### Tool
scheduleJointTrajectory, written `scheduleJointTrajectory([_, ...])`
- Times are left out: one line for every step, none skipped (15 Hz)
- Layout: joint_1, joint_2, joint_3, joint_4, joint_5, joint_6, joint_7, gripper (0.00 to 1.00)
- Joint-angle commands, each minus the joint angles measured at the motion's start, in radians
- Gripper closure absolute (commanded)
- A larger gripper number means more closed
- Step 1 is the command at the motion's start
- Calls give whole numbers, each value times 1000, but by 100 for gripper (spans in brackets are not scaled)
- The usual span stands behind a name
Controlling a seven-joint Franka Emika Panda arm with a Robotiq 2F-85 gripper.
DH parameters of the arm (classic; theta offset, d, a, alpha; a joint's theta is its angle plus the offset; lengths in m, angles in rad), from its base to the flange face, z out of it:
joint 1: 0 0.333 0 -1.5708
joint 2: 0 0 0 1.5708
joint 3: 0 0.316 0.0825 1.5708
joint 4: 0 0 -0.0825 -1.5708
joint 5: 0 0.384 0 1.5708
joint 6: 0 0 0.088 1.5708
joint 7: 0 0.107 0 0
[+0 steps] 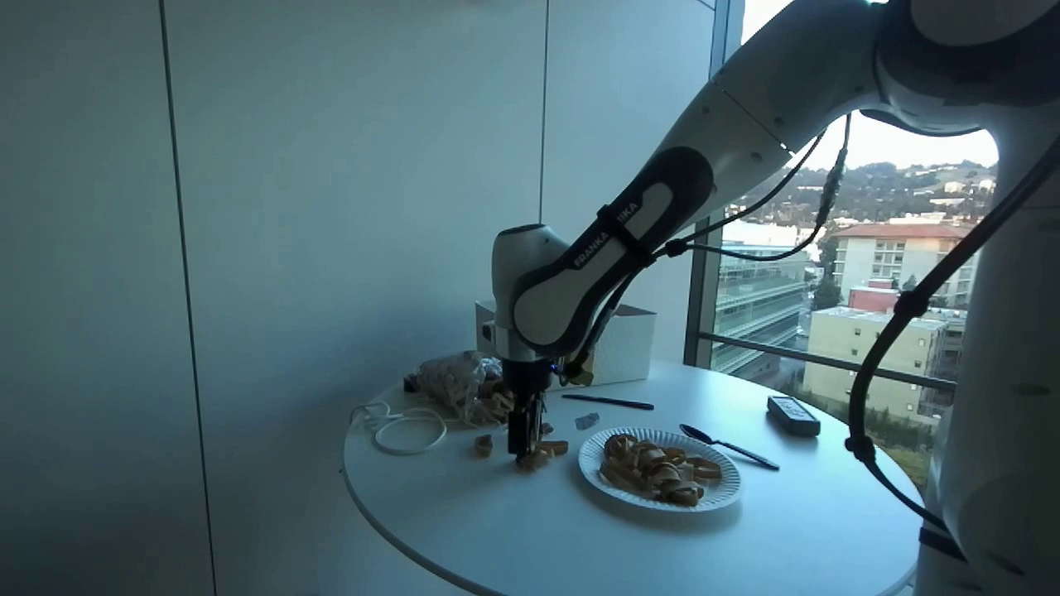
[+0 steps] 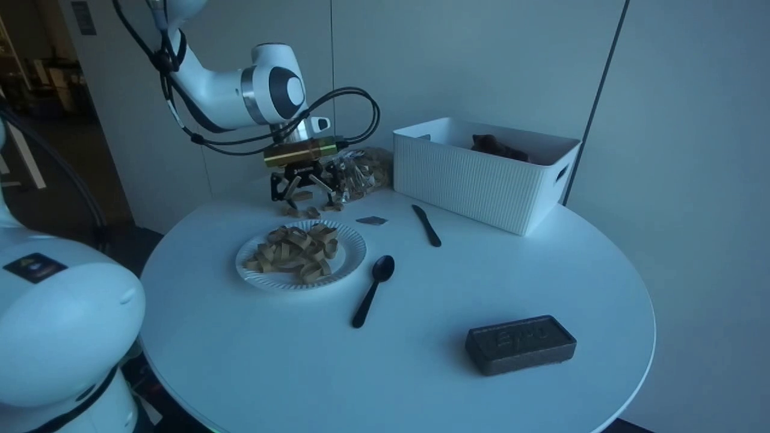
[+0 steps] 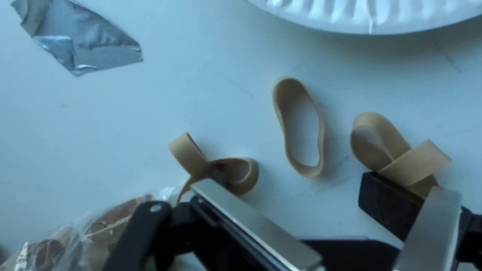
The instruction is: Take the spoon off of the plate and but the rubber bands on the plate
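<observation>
Here our gripper [image 3: 297, 182] stands spread, grasping nothing. We should straddle the rubber band [image 3: 289, 92] just right of centre in the wrist view, pinch low, then lift to the plate [image 3: 371, 22], upper right

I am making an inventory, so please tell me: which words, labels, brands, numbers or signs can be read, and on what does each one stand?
"FRANKA": on the arm.
"IKA": also on the arm, its beginning hidden by a strap.
Block: raised letters, not clear enough to read.
Sticker low on the arm: too blurred.
Wall sign: too blurred.
No number can be read.
</observation>
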Motion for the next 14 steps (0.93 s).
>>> scheduleJointTrajectory([-5, 23, 20, 35, 42, -35, -30, 42])
scheduleJointTrajectory([-4, 19, 22, 38, 47, -36, -39, 47])
scheduleJointTrajectory([-2, 13, 23, 38, 64, -39, -60, 54])
scheduleJointTrajectory([-1, 9, 25, 38, 76, -40, -76, 59])
scheduleJointTrajectory([0, 1, 28, 36, 76, -38, -85, 65])
scheduleJointTrajectory([2, -10, 31, 30, 67, -36, -87, 73])
scheduleJointTrajectory([4, -23, 36, 23, 48, -33, -82, 79])
scheduleJointTrajectory([6, -35, 42, 16, 26, -29, -70, 87])
scheduleJointTrajectory([9, -44, 48, 12, 18, -27, -70, 93])
scheduleJointTrajectory([13, -50, 54, 8, 6, -26, -71, 95])
scheduleJointTrajectory([15, -57, 60, 4, -8, -25, -66, 97])
scheduleJointTrajectory([17, -66, 66, -1, -19, -22, -63, 98])
scheduleJointTrajectory([19, -74, 71, -4, -31, -29, -58, 100])
scheduleJointTrajectory([23, -80, 74, -6, -13, -49, -83, 73])
